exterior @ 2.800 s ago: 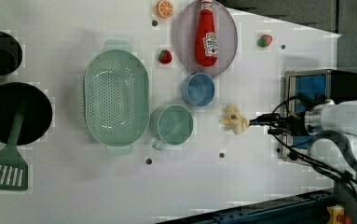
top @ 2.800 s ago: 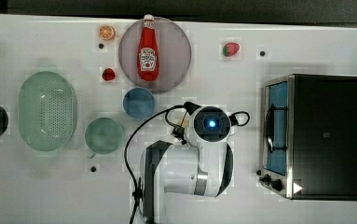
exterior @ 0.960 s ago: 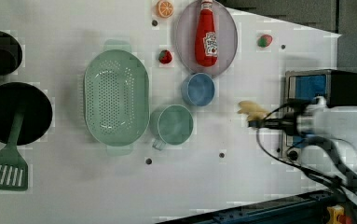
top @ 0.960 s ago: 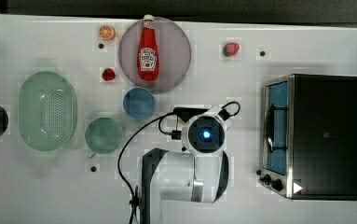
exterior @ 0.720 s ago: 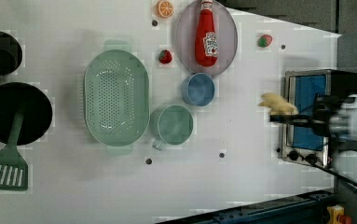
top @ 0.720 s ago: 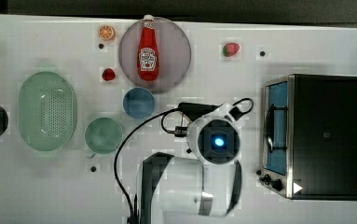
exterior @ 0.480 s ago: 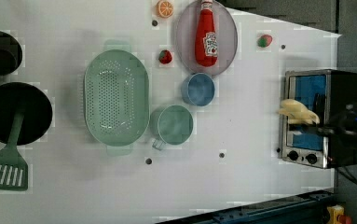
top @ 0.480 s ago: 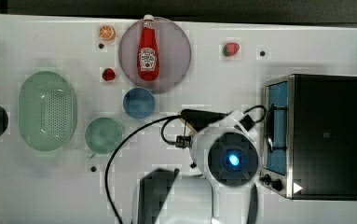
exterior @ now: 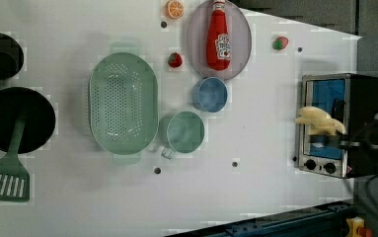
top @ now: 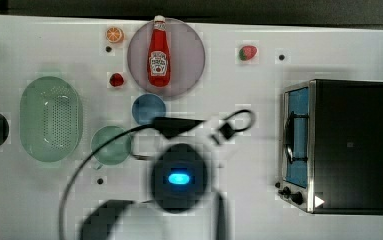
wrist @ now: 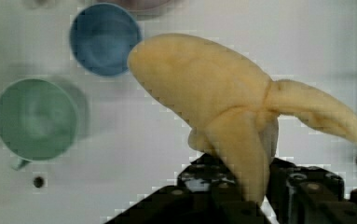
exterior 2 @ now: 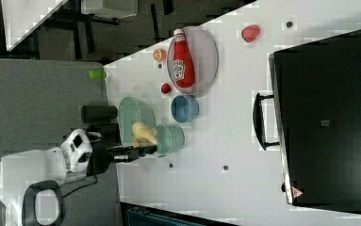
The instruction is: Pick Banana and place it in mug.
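Observation:
The pale yellow banana [wrist: 213,102] is held off the table, with my gripper [wrist: 241,186] shut on its lower part. In the left view the banana [exterior: 320,121] appears in front of the toaster oven, just above the gripper [exterior: 335,141]. In the right view the banana [exterior 2: 143,133] hangs high beside the mug [exterior 2: 171,139], above the gripper [exterior 2: 143,150]. The sage-green mug [exterior: 185,132] stands upright and empty between the colander and the blue cup; it also shows as the mug [top: 111,145] and the mug [wrist: 34,119]. In the top view the blurred arm [top: 179,177] hides the banana.
A blue cup [exterior: 209,94] stands next to the mug. A pale green colander [exterior: 123,102], a ketchup bottle [exterior: 218,37] on a grey plate, an orange slice [exterior: 174,9], a small strawberry [exterior: 175,60], a toaster oven [top: 336,145], and a black pan with spatula [exterior: 14,123] surround them.
The banana has been lifted off the table and carried upward in the gripper. In the top view the arm grew larger and shifted to the top view's left.

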Available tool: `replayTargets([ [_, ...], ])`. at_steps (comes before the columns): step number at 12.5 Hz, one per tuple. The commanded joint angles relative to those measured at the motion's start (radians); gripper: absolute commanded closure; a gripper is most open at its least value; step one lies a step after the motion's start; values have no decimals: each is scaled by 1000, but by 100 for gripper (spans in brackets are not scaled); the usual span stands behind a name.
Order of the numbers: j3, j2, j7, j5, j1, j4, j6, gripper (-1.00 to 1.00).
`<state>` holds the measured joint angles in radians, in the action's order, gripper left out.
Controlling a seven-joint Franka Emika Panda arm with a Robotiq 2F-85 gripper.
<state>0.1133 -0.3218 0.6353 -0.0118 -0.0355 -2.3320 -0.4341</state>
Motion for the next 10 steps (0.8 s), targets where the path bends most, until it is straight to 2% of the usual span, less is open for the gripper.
replayTargets([
  [1, 164, 45, -319, 60, 64, -18, 21, 46],
  [4, 270, 106, -492, 149, 64, -19, -58, 46],
  [10, 319, 325, -562, 151, 64, -20, -286, 46],
])
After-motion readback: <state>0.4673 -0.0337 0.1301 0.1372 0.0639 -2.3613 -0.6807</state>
